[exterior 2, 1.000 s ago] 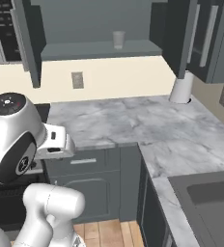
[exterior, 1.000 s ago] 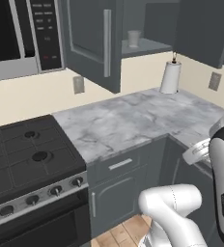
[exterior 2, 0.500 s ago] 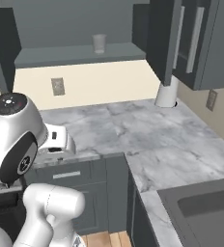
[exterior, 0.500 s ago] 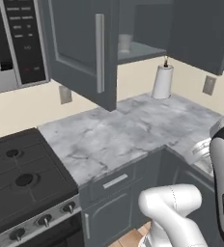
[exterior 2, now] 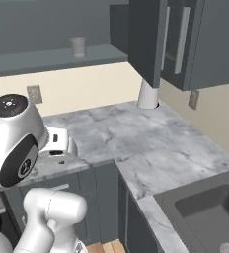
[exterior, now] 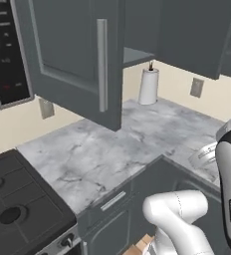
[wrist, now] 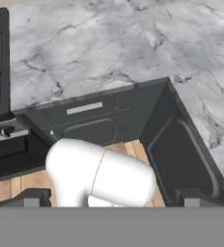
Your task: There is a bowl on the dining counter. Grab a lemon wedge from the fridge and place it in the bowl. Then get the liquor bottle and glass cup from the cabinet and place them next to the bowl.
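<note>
The dark grey cabinet (exterior: 67,50) hangs open, and its panelled door with a long silver handle (exterior: 102,64) swings out over the worktop. Inside it, the clear glass cup (exterior 2: 78,46) stands upright on the shelf (exterior 2: 52,57). In the hand view my gripper (wrist: 115,198) is open, its two dark fingertips (wrist: 34,198) far apart with nothing held between them. It looks down at the worktop's inner corner, well below the shelf. The bowl, dining counter, lemon wedge, fridge and liquor bottle are out of view.
A marble worktop (exterior: 137,134) wraps around the corner over grey drawers (wrist: 85,116). A white paper towel roll (exterior: 148,85) stands at the back wall. There is a stove (exterior: 13,209) at the left, a microwave (exterior: 5,55) above it and a sink (exterior 2: 205,212) at the right.
The whole picture has shifted, so the base has driven closer to the cabinet, which now looms larger. The glass cup still stands on its shelf and the gripper stays open.
</note>
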Controlling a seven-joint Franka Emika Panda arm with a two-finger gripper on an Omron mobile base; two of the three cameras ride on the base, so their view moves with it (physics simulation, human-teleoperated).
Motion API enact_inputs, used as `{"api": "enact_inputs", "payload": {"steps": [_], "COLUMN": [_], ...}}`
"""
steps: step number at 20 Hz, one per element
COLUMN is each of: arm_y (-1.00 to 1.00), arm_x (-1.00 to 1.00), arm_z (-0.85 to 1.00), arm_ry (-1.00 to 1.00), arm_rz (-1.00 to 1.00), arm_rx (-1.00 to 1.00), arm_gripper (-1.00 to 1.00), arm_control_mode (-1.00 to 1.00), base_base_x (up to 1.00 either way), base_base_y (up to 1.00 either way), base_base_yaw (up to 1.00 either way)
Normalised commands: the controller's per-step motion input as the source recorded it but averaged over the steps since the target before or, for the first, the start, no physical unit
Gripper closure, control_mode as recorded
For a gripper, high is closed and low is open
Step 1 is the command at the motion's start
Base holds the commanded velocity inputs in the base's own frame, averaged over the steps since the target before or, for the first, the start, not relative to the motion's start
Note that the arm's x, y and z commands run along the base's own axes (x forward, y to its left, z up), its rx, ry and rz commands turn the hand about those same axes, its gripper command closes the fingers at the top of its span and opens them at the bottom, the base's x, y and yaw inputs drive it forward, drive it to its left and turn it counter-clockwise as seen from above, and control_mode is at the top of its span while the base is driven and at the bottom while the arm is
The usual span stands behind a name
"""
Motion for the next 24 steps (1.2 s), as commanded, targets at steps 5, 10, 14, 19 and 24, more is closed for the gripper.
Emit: {"api": "enact_inputs", "payload": {"steps": [5,10,14,19,24], "arm_y": [0.00,0.00,0.00,0.00,0.00], "arm_x": [0.00,0.00,0.00,0.00,0.00], "arm_z": [0.00,0.00,0.00,0.00,0.00], "arm_ry": [0.00,0.00,0.00,0.00,0.00], "arm_rz": [0.00,0.00,0.00,0.00,0.00], "arm_rx": [0.00,0.00,0.00,0.00,0.00], "arm_gripper": [-1.00,-1.00,-1.00,-1.00,-1.00], "arm_control_mode": [1.00,1.00,1.00,1.00,1.00], "base_base_x": [0.49,0.53,0.63,0.72,0.70], "base_base_y": [-0.04,0.00,0.00,-0.08,-0.13], "base_base_yaw": [-0.26,-0.03,0.08,0.18,0.25]}}
